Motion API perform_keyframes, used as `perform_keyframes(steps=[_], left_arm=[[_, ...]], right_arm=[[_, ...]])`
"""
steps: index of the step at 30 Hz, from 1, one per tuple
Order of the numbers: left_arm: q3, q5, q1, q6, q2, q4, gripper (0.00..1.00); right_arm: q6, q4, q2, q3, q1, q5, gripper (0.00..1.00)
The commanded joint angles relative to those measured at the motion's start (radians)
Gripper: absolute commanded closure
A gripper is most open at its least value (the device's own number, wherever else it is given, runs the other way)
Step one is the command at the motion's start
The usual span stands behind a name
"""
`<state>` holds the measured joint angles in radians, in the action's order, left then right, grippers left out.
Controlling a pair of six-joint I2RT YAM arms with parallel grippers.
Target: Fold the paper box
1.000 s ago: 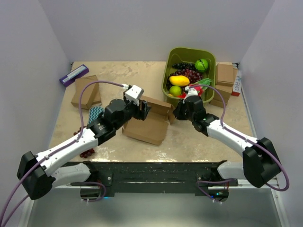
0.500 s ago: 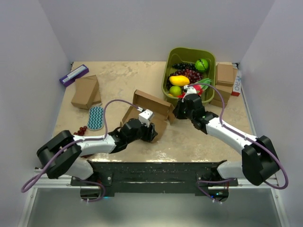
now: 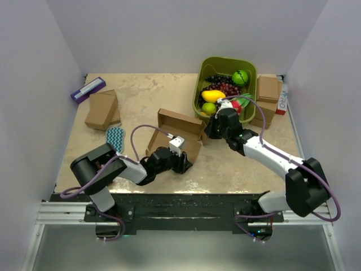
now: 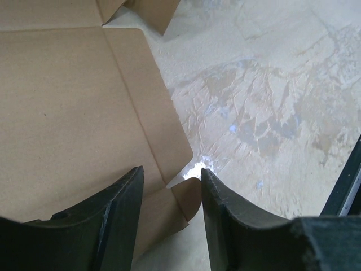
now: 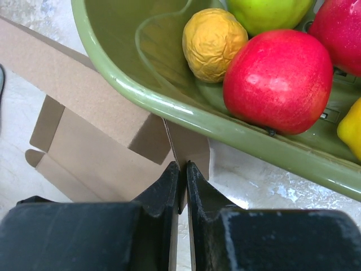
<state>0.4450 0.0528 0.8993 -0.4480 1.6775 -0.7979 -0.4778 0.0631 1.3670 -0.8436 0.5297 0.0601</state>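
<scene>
On the desk (image 3: 146, 90), the paper box (image 3: 180, 127) lies open at the centre, one corner beside the green bin (image 3: 225, 61) of fruit. The right hand (image 3: 208, 134) pinches a side flap; the left hand (image 3: 185, 165), fingers parted, straddles a near corner tab.

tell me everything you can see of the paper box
The paper box is plain brown cardboard, unmarked, lying unfolded on the table with its far flaps raised, beside the green bin. The right gripper pinches one upright flap; the left gripper has open jaws astride a near corner tab.
</scene>
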Motion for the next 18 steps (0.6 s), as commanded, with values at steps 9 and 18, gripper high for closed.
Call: perform_keyframes(steps=[9, 18], left_arm=[[0.023, 0.003, 0.021, -0.037, 0.113, 0.034, 0.51], [0.089, -0.048, 0.047, -0.035, 0.134, 0.143, 0.52]], right_arm=[[-0.019, 0.075, 0.02, -0.126, 0.003, -0.049, 0.91], [-0.062, 0.061, 0.041, -0.112, 0.012, -0.059, 0.91]])
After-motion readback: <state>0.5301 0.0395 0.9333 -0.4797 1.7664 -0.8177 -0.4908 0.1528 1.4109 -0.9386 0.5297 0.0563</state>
